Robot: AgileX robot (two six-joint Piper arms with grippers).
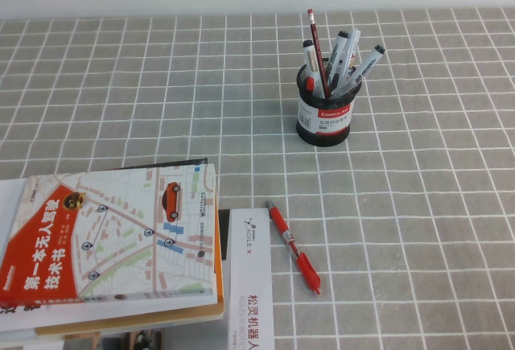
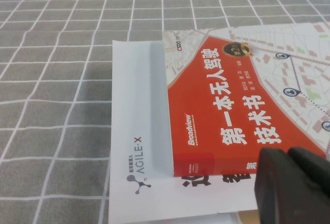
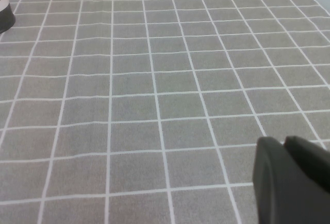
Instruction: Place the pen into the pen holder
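A red pen (image 1: 294,247) lies flat on the grey checked cloth, near the front, just right of the books. The black pen holder (image 1: 326,113) stands upright at the back right, with several markers and a pencil in it. Its edge shows in the right wrist view (image 3: 4,13). Neither gripper shows in the high view. My left gripper (image 2: 286,152) is shut and empty, hovering just short of the book stack. My right gripper (image 3: 282,140) is shut and empty, above bare cloth, away from the pen.
A red and white book (image 1: 113,245) lies on a stack at the front left, also in the left wrist view (image 2: 232,105). A white AGILE-X booklet (image 1: 249,286) lies beneath it, next to the pen. The checked cloth (image 1: 418,229) covers the table.
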